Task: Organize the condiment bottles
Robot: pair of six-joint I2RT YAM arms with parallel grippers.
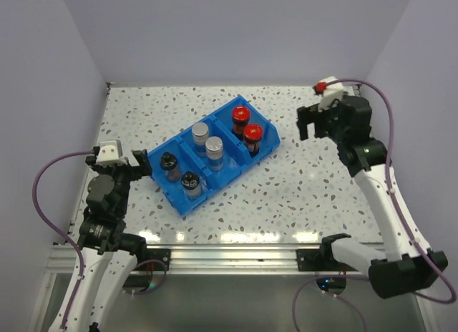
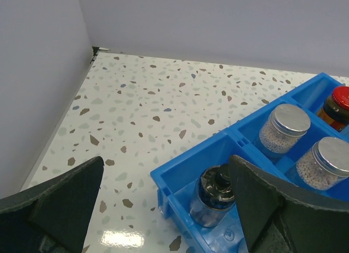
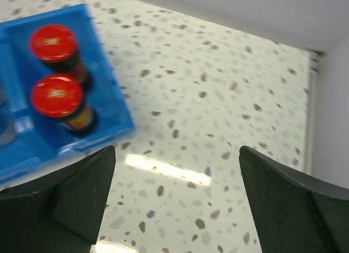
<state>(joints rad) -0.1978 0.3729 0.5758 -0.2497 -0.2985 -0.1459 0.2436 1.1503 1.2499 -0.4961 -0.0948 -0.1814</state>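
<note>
Jaws on both your arms hang spread and empty, clear of the blue bin (image 1: 184,203) on the worktop (image 1: 308,182), six condiment bottles (image 1: 214,147) paired inside by cap.

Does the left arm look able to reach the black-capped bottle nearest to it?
Probably yes. The left arm has its jaws open beside the bin, the bottle stands upright in the near compartment, and only the bin's low wall lies between.

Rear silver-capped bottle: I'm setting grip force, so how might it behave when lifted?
The bottle looks filled with pale granules, so it is probably fairly heavy for its size. Its clear round wall seems smooth and rigid, so it is likely slippery and perhaps breakable. Taller than it is wide, it could tip.
</note>
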